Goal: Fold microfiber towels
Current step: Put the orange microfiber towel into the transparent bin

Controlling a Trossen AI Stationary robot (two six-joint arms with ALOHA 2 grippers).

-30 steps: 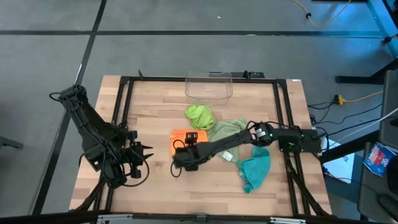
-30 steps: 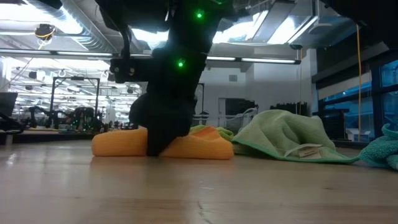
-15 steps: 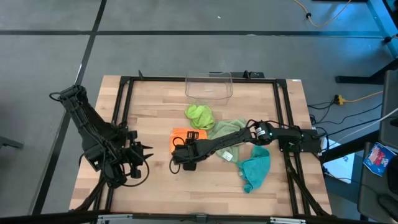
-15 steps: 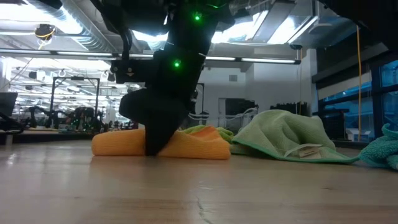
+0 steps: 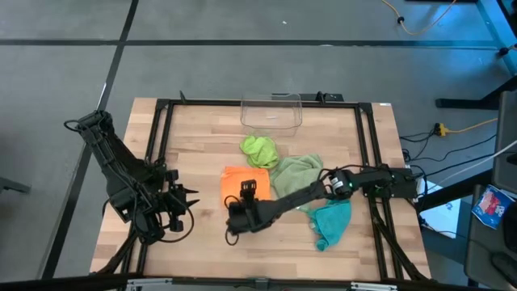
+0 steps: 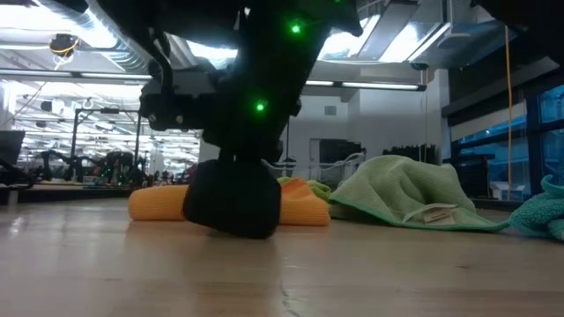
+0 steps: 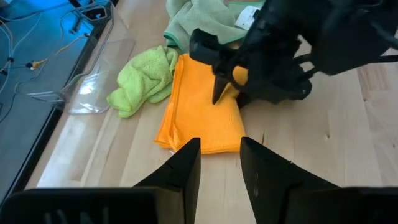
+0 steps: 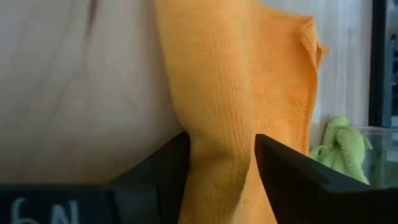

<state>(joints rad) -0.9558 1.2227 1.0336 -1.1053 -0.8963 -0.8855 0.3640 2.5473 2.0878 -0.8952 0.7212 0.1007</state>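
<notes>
1. Two grippers are mine: my left gripper (image 5: 182, 202) waits at the table's (image 5: 194, 129) left side with fingers parted, holding nothing, well apart from the cloths.
2. My right gripper (image 5: 235, 224) is part open at the near edge of the orange towel (image 5: 236, 179), mid-table; the cloth lies loose between my fingers (image 8: 283, 177).
3. It looks light, limp and grippy, so I judge an edge or corner pinch best.
4. Bare wood lies left of and in front of it, good room for dragging.
5. The lime towel (image 5: 258, 149), sage towel (image 5: 295, 168) and teal towel (image 5: 331, 222) crowd the right, with the bin (image 5: 271, 111) behind.
</notes>
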